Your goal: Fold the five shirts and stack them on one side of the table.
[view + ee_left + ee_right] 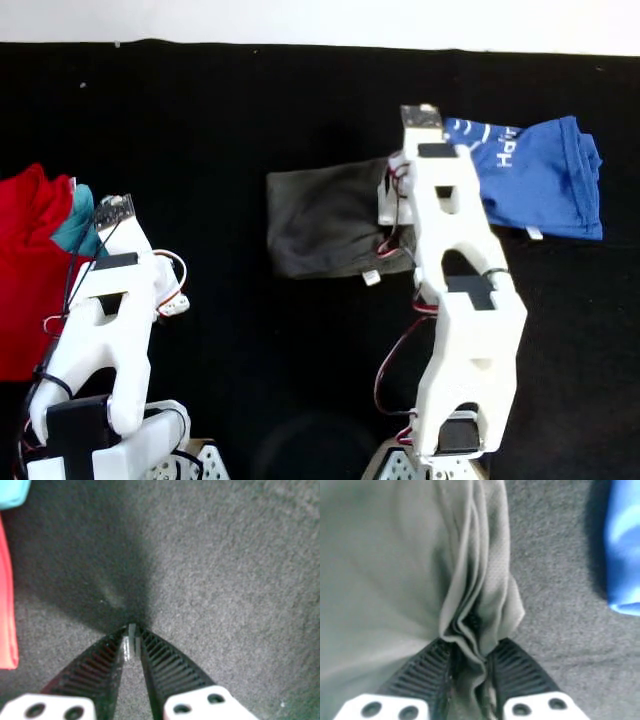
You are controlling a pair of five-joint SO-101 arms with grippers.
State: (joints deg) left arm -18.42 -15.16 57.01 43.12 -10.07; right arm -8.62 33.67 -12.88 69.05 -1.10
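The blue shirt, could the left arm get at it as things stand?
Probably not. The blue shirt lies across the table from the left gripper, and the right gripper, shut on the grey shirt, stands between them.

Matt cloth shirt point(385, 570), fuzzy tablecloth point(225, 555)

blue shirt point(545, 180): white lettering point(492, 146), partly hidden | grey shirt point(320, 220): small white tag point(371, 277), print unreadable
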